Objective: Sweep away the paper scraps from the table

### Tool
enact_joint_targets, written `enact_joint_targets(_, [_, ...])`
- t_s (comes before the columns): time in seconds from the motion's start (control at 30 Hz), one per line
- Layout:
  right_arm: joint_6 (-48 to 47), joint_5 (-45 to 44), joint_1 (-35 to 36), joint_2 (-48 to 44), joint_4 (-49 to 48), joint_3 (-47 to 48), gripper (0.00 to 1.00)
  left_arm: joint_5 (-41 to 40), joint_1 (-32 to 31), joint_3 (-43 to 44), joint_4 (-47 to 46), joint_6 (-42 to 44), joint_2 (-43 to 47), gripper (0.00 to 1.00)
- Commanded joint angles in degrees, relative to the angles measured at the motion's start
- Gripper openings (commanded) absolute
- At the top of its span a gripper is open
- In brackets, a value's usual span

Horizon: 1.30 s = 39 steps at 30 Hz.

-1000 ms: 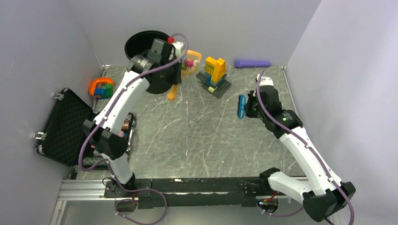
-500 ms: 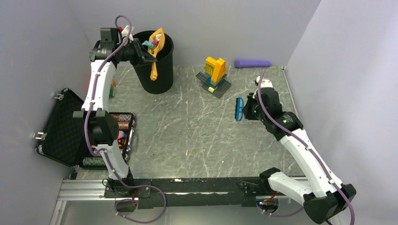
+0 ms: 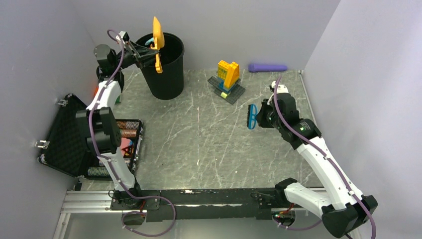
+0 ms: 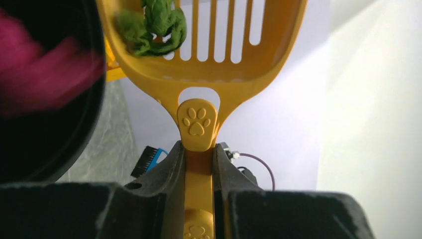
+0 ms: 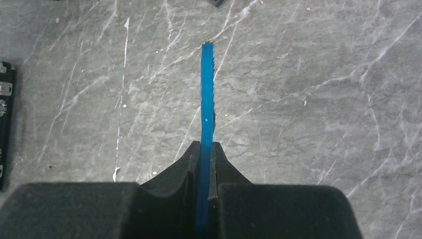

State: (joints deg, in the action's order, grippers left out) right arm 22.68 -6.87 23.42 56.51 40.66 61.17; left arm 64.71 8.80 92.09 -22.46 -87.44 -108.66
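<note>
One table (image 3: 209,149). At nine o'clock, one open black case (image 3: 64,134) holds small unclear items. At eleven stands one black bin (image 3: 169,79). Over its rim the left gripper (image 4: 199,154) clamps one orange scoop (image 4: 199,74). Paper scraps (image 4: 154,25) show: green in the scoop, blurred magenta against the bin's dark. At three, the right gripper (image 5: 205,149) pinches one blue brush (image 5: 206,89).
</note>
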Motion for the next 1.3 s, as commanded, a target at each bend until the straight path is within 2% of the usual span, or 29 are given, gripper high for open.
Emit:
enact_joint_targets(0.0, [1.0, 1.3, -0.1, -0.9, -2.3, -0.3, 0.0, -0.1, 0.7, -1.6, -44.8, -36.5, -4.4, 0.0])
enact_joint_targets(0.03, [1.0, 1.4, -0.1, -0.8, -2.3, -0.3, 0.0, -0.6, 0.8, -2.1, -45.6, -37.6, -4.5, 0.0])
enact_joint_targets(0.17, [1.1, 1.4, -0.1, -0.7, -2.3, -0.1, 0.0, 0.5, 1.1, -3.9, -40.7, -32.8, -3.1, 0.0])
enact_joint_targets(0.37, [1.2, 1.7, -0.1, -0.5, -2.5, 0.0, 0.0, 0.8, 1.2, -3.4, -42.9, -34.3, -3.8, 0.0])
enact_joint_targets(0.47, [1.2, 2.2, -0.1, -0.5, -2.8, -0.3, 0.0, 1.8, 1.1, -4.1, -39.3, -30.3, -2.2, 0.0])
enact_joint_targets(0.63, [1.1, 3.0, -0.1, -0.3, -3.8, -1.1, 0.0, 3.1, 0.9, -6.1, -25.3, -16.7, 2.7, 0.0])
enact_joint_targets(0.7, [0.9, 3.5, -0.2, 0.0, -4.3, -1.1, 0.0, 3.1, 0.4, -6.4, -18.0, -8.7, 4.9, 0.0])
enact_joint_targets(0.8, [0.7, 4.4, -0.1, 0.2, -5.5, -2.0, 0.0, 1.5, -1.2, -3.9, 3.9, 10.7, 8.7, 0.0])
enact_joint_targets(0.9, [0.7, 4.9, -0.1, 0.5, -6.5, -2.8, 0.0, -7.2, -4.0, 2.7, 35.1, 33.4, 11.9, 0.0])
enact_joint_targets(0.93, [0.7, 5.3, -0.2, 0.5, -6.8, -3.1, 0.0, -10.4, -5.4, 4.5, 41.5, 38.5, 12.6, 0.0])
enact_joint_targets(1.1, [0.7, 6.3, -0.1, -1.0, -9.0, -4.6, 0.0, -25.6, -14.7, 6.5, 54.6, 51.7, 17.4, 0.0])
enact_joint_targets(1.27, [2.4, 5.3, -0.1, -5.1, -14.4, -9.6, 0.0, -46.8, -24.4, 5.1, 64.6, 61.3, 19.6, 0.0])
